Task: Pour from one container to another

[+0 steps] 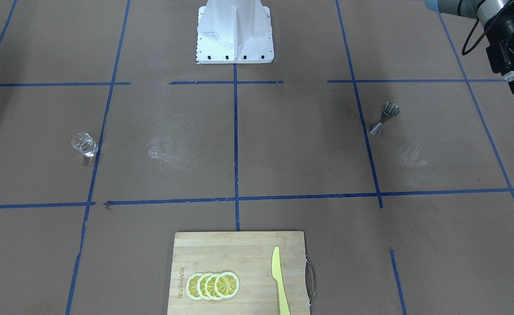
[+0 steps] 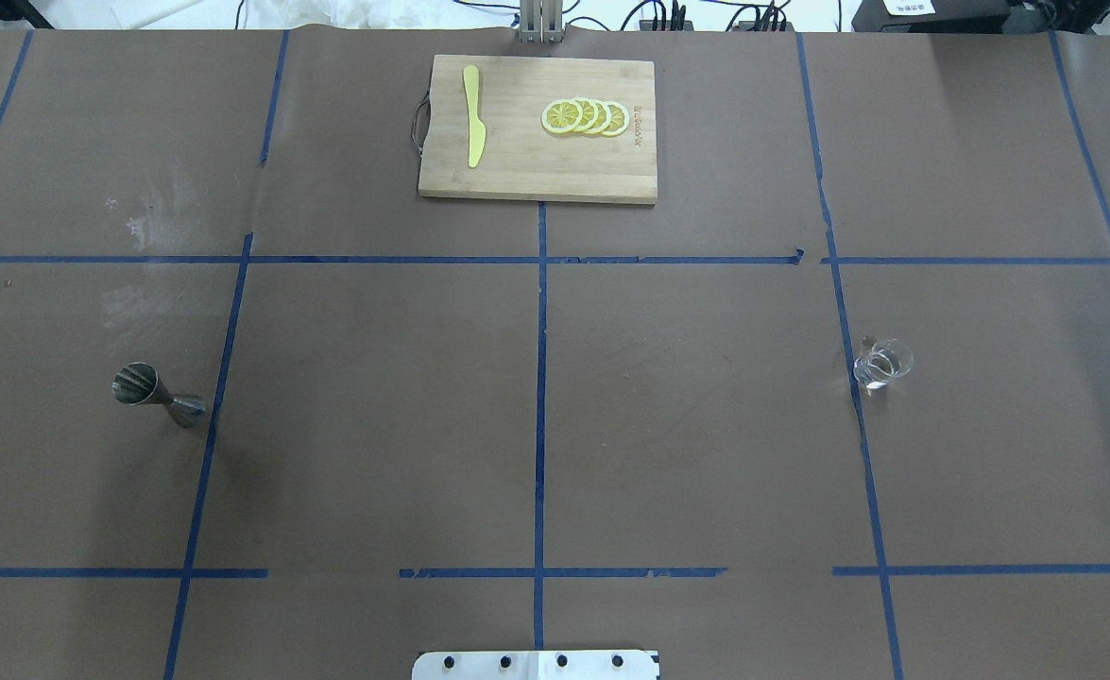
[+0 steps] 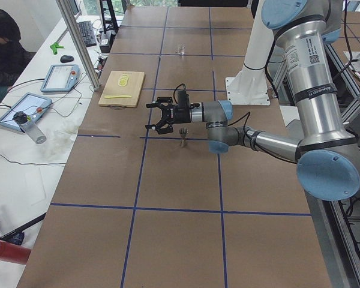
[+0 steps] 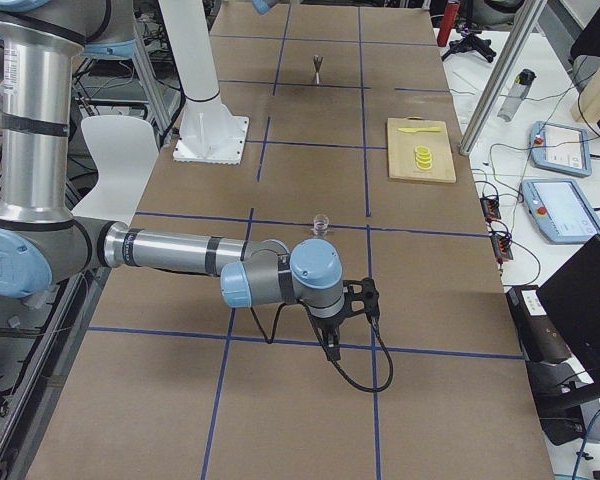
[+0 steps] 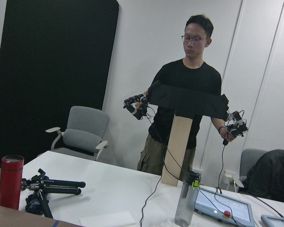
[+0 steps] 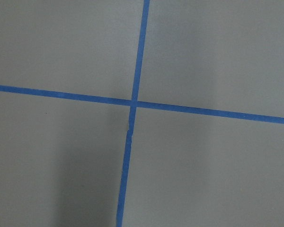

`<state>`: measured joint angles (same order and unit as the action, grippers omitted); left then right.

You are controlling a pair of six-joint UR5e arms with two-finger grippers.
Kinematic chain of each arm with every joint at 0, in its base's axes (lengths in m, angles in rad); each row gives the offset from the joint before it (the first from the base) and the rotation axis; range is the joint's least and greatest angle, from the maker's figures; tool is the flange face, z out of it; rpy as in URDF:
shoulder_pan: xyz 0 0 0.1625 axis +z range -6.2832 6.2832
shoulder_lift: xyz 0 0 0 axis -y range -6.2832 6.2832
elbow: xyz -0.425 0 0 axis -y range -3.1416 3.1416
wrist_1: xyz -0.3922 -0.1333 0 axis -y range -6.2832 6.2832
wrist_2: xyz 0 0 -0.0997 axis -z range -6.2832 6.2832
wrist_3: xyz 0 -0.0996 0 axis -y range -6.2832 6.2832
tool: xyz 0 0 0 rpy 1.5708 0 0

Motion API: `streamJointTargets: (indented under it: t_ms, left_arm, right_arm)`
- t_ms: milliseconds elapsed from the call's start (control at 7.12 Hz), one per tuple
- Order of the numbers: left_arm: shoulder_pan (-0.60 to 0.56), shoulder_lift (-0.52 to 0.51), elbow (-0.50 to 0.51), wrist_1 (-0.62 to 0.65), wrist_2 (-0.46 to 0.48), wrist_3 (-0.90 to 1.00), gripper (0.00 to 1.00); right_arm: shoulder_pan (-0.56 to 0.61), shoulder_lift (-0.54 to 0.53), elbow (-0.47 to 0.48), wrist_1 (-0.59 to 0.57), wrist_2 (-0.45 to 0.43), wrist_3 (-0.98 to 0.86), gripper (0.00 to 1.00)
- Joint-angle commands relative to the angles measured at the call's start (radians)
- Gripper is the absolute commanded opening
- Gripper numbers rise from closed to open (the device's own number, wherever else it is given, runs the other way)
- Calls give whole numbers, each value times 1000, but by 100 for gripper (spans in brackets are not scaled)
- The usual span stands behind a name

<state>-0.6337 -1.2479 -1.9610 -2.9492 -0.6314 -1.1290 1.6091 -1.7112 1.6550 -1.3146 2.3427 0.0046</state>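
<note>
Standing upright, the metal cup [image 1: 386,118] waits near the spread-fingered left gripper [image 3: 155,117] and the glass [image 1: 85,144] on the right gripper's [image 4: 332,350] side, presumably one per arm; whether the right gripper is parted or closed cannot be told.

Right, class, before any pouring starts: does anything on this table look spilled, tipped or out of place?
Nothing stands out. The jigger and the glass both stand upright, with no liquid around them. The only blemishes are whitish scuffs on the brown table cover and gaps in the blue tape.
</note>
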Motion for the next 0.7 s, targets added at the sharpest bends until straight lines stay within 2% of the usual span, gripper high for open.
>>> streamJointTargets:
  t_ms: [0,281,422,562]
  left_arm:
    - [87,1,47,-109,105,-2,100]
    - [210,-1,99,-143,253,-2,100]
    - [260,-2,99,-143,259,12,100]
    - [297,-1,99,-145,256,105,100]
  right_arm:
    - [0,2,-1,0,13,0,100]
    - [0,1,-3,0,15,0,100]
    - [0,1,-3,0,15,0,100]
    - [0,-1,-6,0,17,-1,100]
